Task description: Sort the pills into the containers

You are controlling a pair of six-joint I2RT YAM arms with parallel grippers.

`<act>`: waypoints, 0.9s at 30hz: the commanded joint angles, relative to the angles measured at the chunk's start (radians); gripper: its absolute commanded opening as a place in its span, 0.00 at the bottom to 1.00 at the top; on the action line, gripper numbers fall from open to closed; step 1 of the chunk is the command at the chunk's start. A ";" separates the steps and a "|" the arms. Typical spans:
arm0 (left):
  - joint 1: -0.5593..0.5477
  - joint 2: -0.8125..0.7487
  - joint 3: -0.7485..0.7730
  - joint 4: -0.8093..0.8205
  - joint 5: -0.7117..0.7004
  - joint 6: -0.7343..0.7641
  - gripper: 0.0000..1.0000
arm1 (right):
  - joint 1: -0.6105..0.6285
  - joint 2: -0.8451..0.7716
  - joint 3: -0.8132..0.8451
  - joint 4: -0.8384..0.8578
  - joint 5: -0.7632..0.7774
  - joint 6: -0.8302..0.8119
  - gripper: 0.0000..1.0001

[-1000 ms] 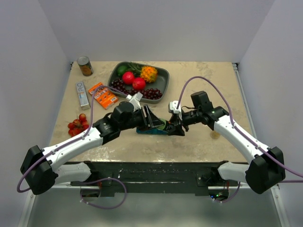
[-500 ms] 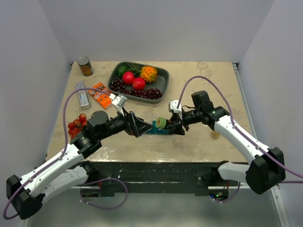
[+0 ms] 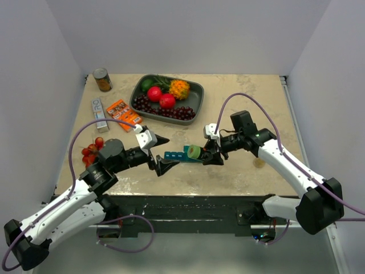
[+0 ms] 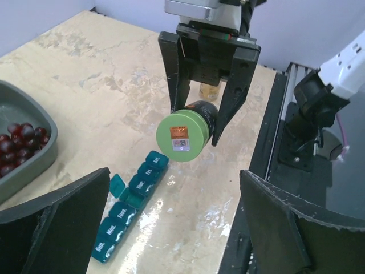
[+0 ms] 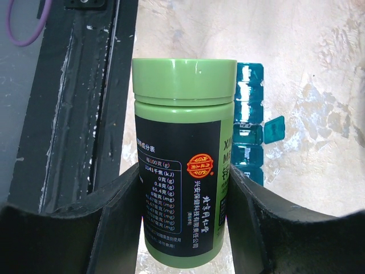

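The teal pill organizer lies flat near the table's front edge, with one lid flipped open. It also shows in the left wrist view and the right wrist view. My right gripper is shut on a green pill bottle with a black label. It holds the bottle on its side, above the organizer's right end. The bottle's green cap faces my left gripper. My left gripper is wide open and empty, just left of the organizer. No loose pills show.
A dark grey fruit tray stands at the back. A can, a white box, an orange packet and cherry tomatoes lie at left. A small tan bottle sits under the right arm.
My left arm has pulled back left and up, off the organizer, uncovering it and the green bottle. My right gripper has kept hold of the bottle almost in place.
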 commanded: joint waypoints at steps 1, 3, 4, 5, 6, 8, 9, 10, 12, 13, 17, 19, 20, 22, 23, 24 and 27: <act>0.004 0.037 0.015 0.107 0.127 0.163 1.00 | -0.002 -0.027 0.008 -0.013 -0.059 -0.039 0.00; 0.004 0.045 0.000 0.147 0.171 0.173 1.00 | -0.003 -0.027 0.007 -0.014 -0.059 -0.042 0.00; 0.004 0.052 -0.006 0.159 0.182 0.177 1.00 | -0.002 -0.030 0.007 -0.016 -0.062 -0.043 0.00; 0.004 0.057 -0.011 0.168 0.196 0.179 1.00 | -0.002 -0.031 0.007 -0.014 -0.064 -0.043 0.00; 0.004 0.063 -0.014 0.185 0.215 0.179 1.00 | -0.002 -0.031 0.005 -0.017 -0.064 -0.046 0.00; 0.004 0.083 -0.011 0.194 0.231 0.181 0.99 | -0.003 -0.031 0.004 -0.019 -0.065 -0.049 0.00; 0.004 0.089 -0.009 0.199 0.241 0.182 0.99 | -0.002 -0.031 0.004 -0.021 -0.068 -0.051 0.00; 0.004 0.100 -0.009 0.202 0.242 0.181 0.99 | -0.003 -0.030 0.004 -0.022 -0.071 -0.053 0.00; 0.004 0.108 -0.006 0.208 0.245 0.184 0.99 | -0.003 -0.031 0.004 -0.027 -0.076 -0.059 0.00; 0.004 0.109 -0.005 0.211 0.247 0.184 0.99 | -0.003 -0.030 0.004 -0.028 -0.076 -0.059 0.00; 0.004 0.115 -0.006 0.222 0.255 0.191 0.99 | -0.002 -0.031 0.004 -0.028 -0.076 -0.062 0.00; 0.004 0.122 -0.006 0.222 0.261 0.208 0.98 | -0.003 -0.030 0.004 -0.030 -0.077 -0.065 0.00; 0.004 0.125 -0.006 0.220 0.264 0.216 0.99 | -0.002 -0.030 0.004 -0.033 -0.079 -0.066 0.00; 0.004 0.129 -0.005 0.213 0.271 0.245 0.98 | -0.002 -0.028 0.004 -0.033 -0.080 -0.071 0.00; 0.003 0.134 -0.003 0.211 0.271 0.256 0.98 | -0.003 -0.028 0.004 -0.034 -0.080 -0.071 0.00; 0.003 0.137 -0.003 0.208 0.273 0.265 0.98 | -0.003 -0.027 0.004 -0.034 -0.082 -0.074 0.00; 0.003 0.161 0.008 0.211 0.293 0.299 0.98 | -0.002 -0.025 0.004 -0.037 -0.085 -0.079 0.00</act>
